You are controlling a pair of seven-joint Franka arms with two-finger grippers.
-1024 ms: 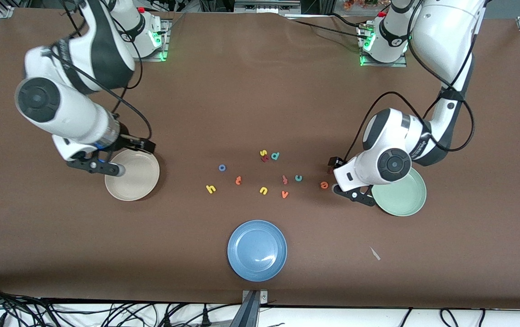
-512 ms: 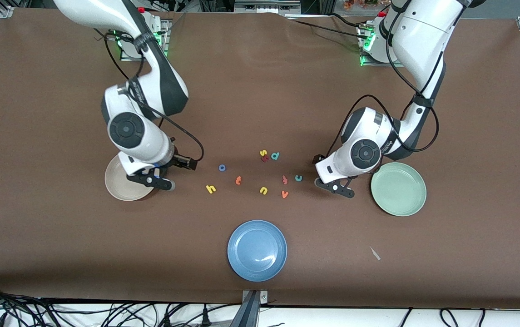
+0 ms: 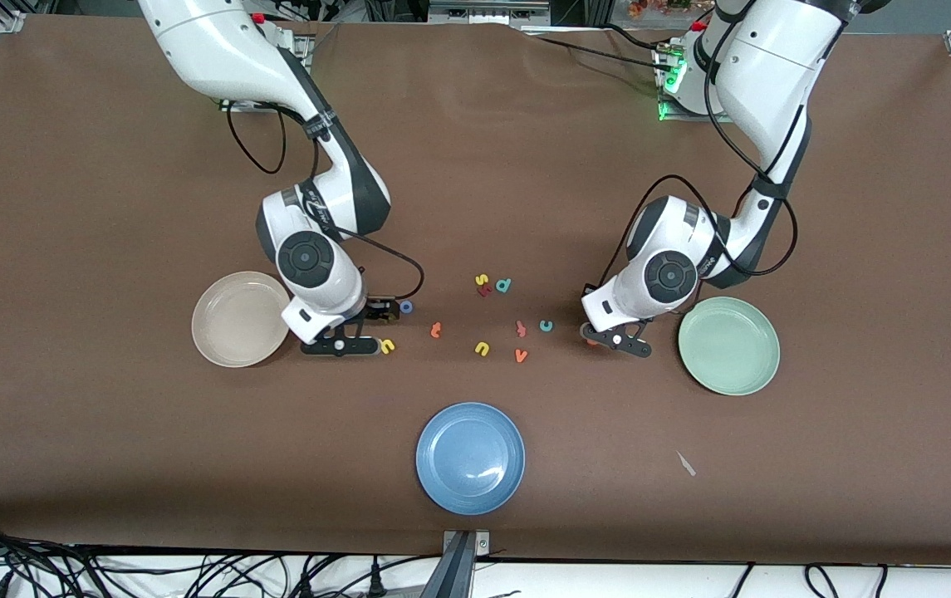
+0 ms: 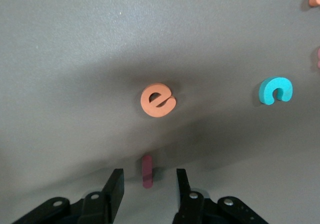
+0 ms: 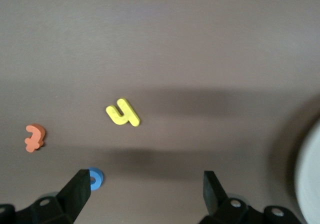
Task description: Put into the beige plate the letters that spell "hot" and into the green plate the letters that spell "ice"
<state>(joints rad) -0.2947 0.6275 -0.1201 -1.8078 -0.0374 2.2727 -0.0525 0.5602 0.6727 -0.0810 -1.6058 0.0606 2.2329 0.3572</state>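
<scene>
My left gripper [image 3: 615,340] hangs low beside the green plate [image 3: 728,345]. In the left wrist view its jaws [image 4: 148,176] stand apart around the dark red i [image 4: 147,170], with a gap on each side. The orange e [image 4: 158,100] and the teal c [image 4: 275,90] lie just past it. My right gripper [image 3: 340,345] is low beside the beige plate [image 3: 238,320], open wide [image 5: 145,181]. The blue o [image 5: 95,179] lies next to one fingertip. The yellow h [image 5: 123,113] and the orange t [image 5: 34,137] lie close by. Both plates are empty.
A blue plate [image 3: 470,458] sits nearer the front camera, at mid-table. Spare letters lie between the arms: a yellow u [image 3: 482,348], an orange v [image 3: 521,355], a reddish f-like letter [image 3: 521,328], a teal d [image 3: 503,285] and a yellow s [image 3: 482,280].
The right arm swung from over the beige plate down to the h and o. The left gripper moved off the green plate's edge onto the i, and its jaws narrowed.
</scene>
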